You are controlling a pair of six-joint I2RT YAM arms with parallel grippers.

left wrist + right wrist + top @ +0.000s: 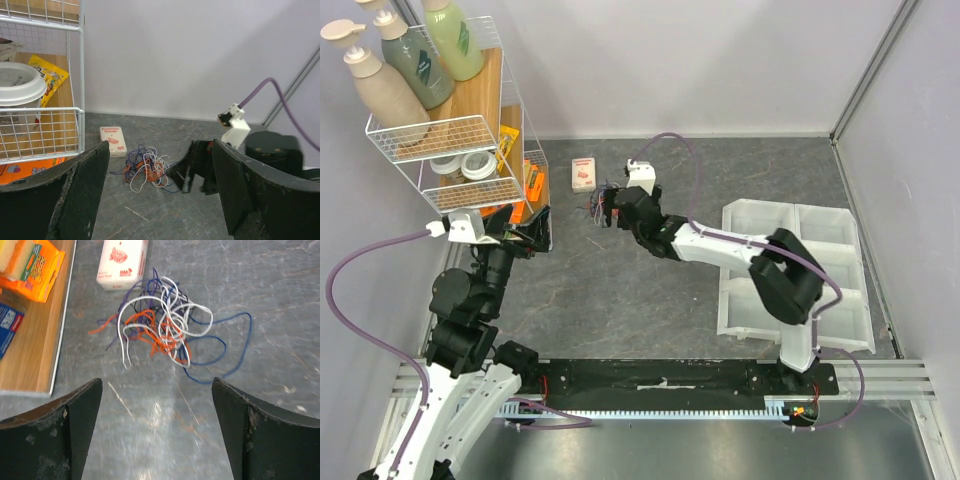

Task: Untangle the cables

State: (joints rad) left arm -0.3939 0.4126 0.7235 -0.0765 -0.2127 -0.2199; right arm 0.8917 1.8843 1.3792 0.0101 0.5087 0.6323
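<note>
Now | grey stone-look table point(620, 310) | white walls point(720, 60) | cables point(160, 330) tangled

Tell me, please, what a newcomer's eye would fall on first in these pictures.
The tangle of cables, purple, blue, orange and white, lies heaped beside a small white box. The right gripper is poised open just short of it. A wire rack of bottles stands at the far left, a white tray at the right.

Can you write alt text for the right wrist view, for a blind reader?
A tangled heap of white, orange, purple and blue cables lies on a grey table, beyond the open right tool; a small white box sits behind.
</note>
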